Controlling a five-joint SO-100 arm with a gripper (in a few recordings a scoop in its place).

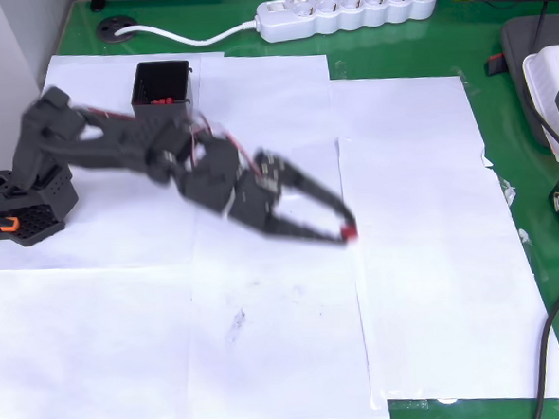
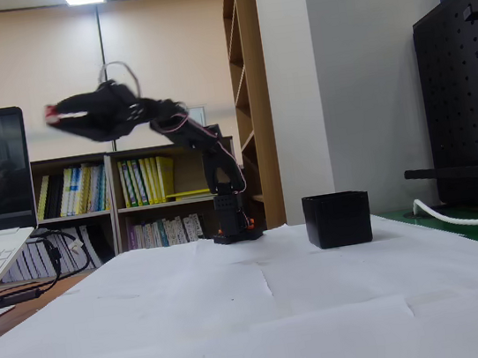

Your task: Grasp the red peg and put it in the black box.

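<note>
- While the arm is smeared with motion blur in the overhead view, the gripper reaches out toward the right over the white paper sheets, with 2 dark fingers converging at their tips.
- Right at those tips sits the red peg, a tiny red spot pinched between the jaws, so the gripper is clamped on it.
- Over in the fixed view, the gripper is lifted high above the table, pointing left, and the red peg shows as a small red dot at its end, well clear of the paper.
- Back near the arm's base, the black box stands upright on the paper at the upper left of the overhead view, open top facing up, with a bit of red visible inside it.
- From the fixed view, the black box sits to the right of the arm's base, well apart from the raised gripper.
- Along the top edge of the green table, a white power strip lies with its cable trailing left.
</note>
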